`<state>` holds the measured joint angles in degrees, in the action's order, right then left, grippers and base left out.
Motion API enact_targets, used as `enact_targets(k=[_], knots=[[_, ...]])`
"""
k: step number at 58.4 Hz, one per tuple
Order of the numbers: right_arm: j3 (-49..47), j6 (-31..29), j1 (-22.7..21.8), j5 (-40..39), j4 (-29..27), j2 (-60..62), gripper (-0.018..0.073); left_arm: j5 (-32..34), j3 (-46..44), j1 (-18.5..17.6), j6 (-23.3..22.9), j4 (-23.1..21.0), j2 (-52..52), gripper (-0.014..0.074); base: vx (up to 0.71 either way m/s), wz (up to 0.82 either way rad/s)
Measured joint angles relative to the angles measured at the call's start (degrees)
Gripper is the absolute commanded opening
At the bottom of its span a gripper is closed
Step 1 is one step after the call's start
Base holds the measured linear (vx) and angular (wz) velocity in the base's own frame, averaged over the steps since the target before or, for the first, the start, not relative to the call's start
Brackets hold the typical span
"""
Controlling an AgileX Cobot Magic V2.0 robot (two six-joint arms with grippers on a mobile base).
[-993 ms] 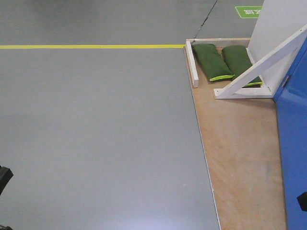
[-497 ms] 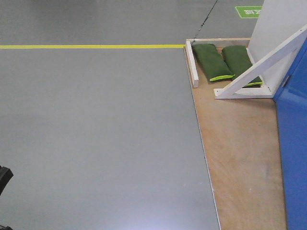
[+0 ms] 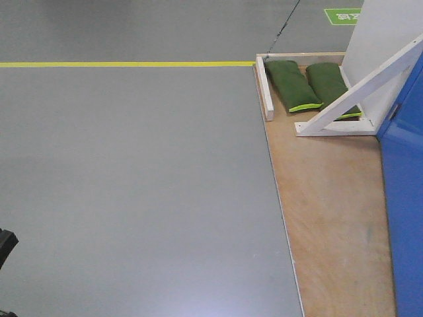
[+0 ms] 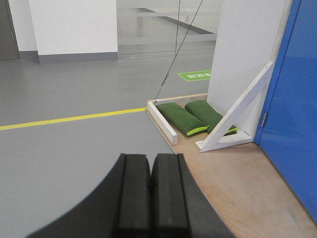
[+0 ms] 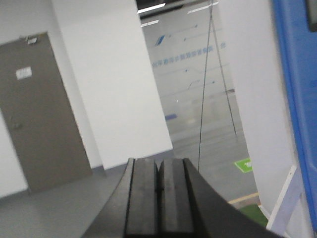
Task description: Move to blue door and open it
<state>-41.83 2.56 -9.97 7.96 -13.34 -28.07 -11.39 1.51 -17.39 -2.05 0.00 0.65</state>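
Observation:
The blue door (image 3: 404,198) runs along the right edge of the front view, standing on a plywood base. In the left wrist view the blue door (image 4: 292,114) is ahead on the right, and my left gripper (image 4: 150,161) is shut and empty, low over the grey floor, well short of it. In the right wrist view my right gripper (image 5: 159,166) is also shut with nothing in it, raised and pointing past the blue door (image 5: 297,89) at the right edge. No handle is clearly visible.
The plywood base (image 3: 330,198) carries a white diagonal brace (image 3: 357,89), a white wall panel (image 3: 383,39) and two green sandbags (image 3: 291,84). A yellow floor line (image 3: 125,64) crosses the grey floor. A grey door (image 5: 39,114) stands far left.
A black part at the lower right edge of the front view two seconds ago has left the frame. The rest of the scene is nearly unchanged.

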Motion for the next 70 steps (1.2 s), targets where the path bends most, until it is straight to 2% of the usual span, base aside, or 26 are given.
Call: enact_targets(k=[9, 16, 23, 36, 41, 44, 50, 58, 64, 70], knots=[[-3.52, 0.0, -7.68, -3.2, -8.55, -2.32, -0.0001, 0.0, 0.0, 0.0, 0.0, 0.0, 0.0, 0.0073, 0.0, 0.0], [-6.46, 0.0, -11.06, -4.24, -12.82, -4.33, -0.0001, 0.0, 0.0, 0.0, 0.0, 0.0, 0.0, 0.0073, 0.0, 0.0], [-10.12, 0.0, -12.05, -6.59, -16.08, -7.24, -0.0001, 0.0, 0.0, 0.0, 0.0, 0.0, 0.0, 0.0073, 0.0, 0.0], [-17.09, 0.0, -12.05, -20.75, -18.15, -13.09, -0.0001, 0.0, 0.0, 0.0, 0.0, 0.0, 0.0, 0.0073, 0.0, 0.0], [-19.82, 0.0, -12.88, -23.87, -19.59, -14.7, -0.0001, 0.0, 0.0, 0.0, 0.0, 0.0, 0.0, 0.0073, 0.0, 0.0], [-21.27, 0.0, -15.11, -24.76, -20.04, -15.43, -0.0001, 0.0, 0.0, 0.0, 0.0, 0.0, 0.0, 0.0073, 0.0, 0.0], [-22.31, 0.0, -22.97, -25.49, -20.71, -16.31, -0.0001, 0.0, 0.0, 0.0, 0.0, 0.0, 0.0, 0.0073, 0.0, 0.0], [-22.35, 0.0, -31.77, -25.98, -25.43, -17.48, -0.0001, -0.05, 0.0, 0.0, 0.0, 0.0, 0.0, 0.0073, 0.0, 0.0], [-22.35, 0.0, -34.71, -25.98, -30.96, -18.65, -0.0001, -0.04, 0.0, 0.0, 0.0, 0.0, 0.0, 0.0073, 0.0, 0.0], [-22.35, 0.0, -36.19, -26.13, -38.74, -19.97, -0.0001, -0.04, 0.0, 0.0, 0.0, 0.0, 0.0, 0.0073, 0.0, 0.0]])
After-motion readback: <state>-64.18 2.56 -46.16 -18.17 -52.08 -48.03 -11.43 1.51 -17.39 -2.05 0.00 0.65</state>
